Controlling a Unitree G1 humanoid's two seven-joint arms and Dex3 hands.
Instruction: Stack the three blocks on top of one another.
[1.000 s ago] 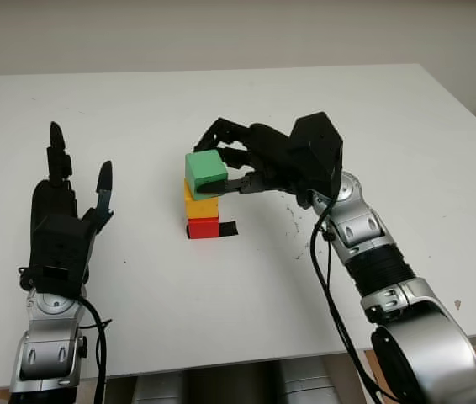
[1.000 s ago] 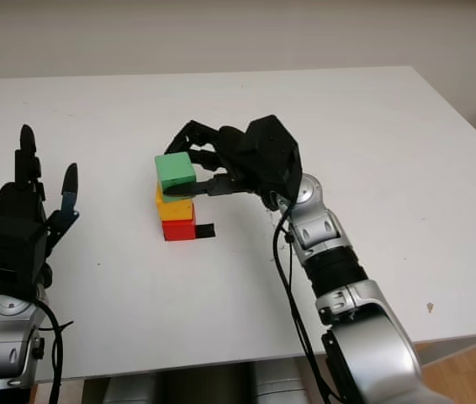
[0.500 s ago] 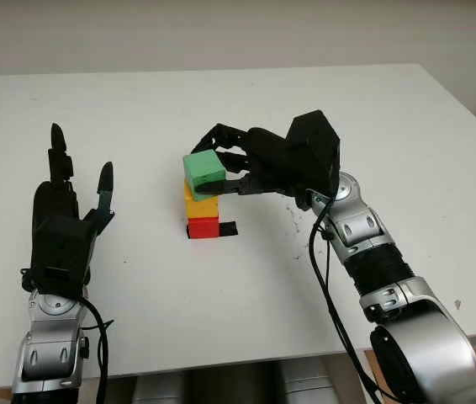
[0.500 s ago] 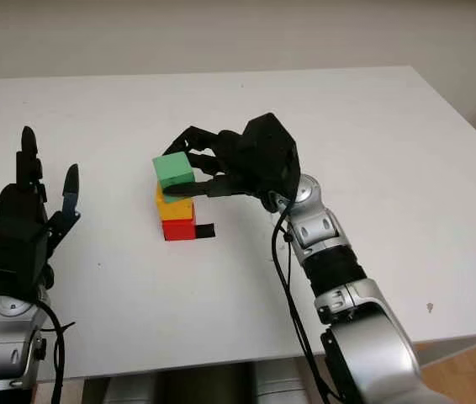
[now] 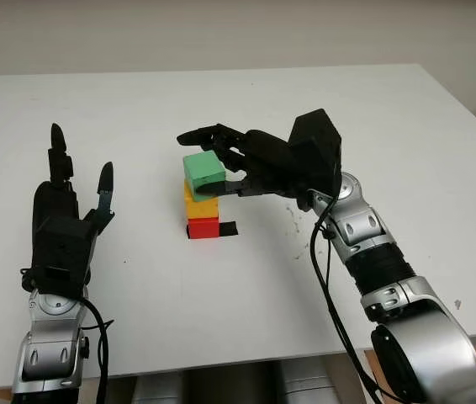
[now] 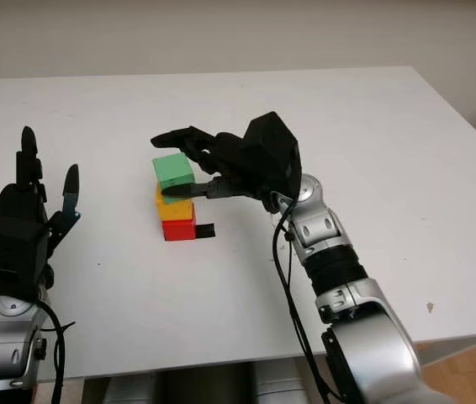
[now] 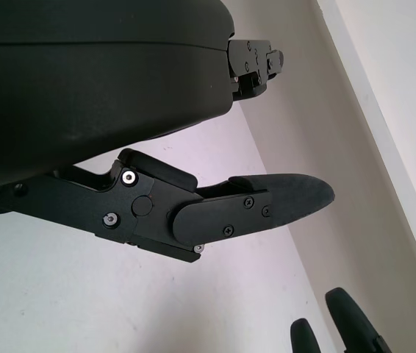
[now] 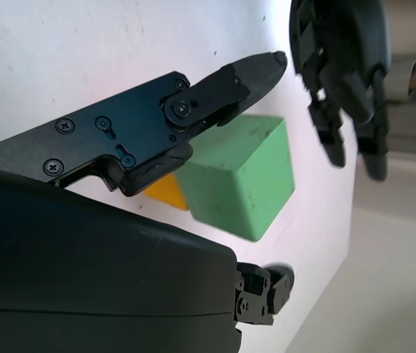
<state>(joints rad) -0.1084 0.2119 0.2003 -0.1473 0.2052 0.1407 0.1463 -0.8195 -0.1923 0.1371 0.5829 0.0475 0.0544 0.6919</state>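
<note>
Right robot hand [image 5: 221, 160] sits around the green foam-like cube [image 5: 205, 170], fingers uncurled and off it, gripping nothing. Cube tops the stack: yellow cube [image 5: 201, 205] under it, red cube [image 5: 203, 228] on the white table [image 5: 221, 286], beside a black marker patch [image 5: 229, 228]. Green sits skewed, overhanging. Likely light, slightly soft, matte; take it by opposite side faces. Left robot hand [image 5: 63, 227] open, well apart.
</note>
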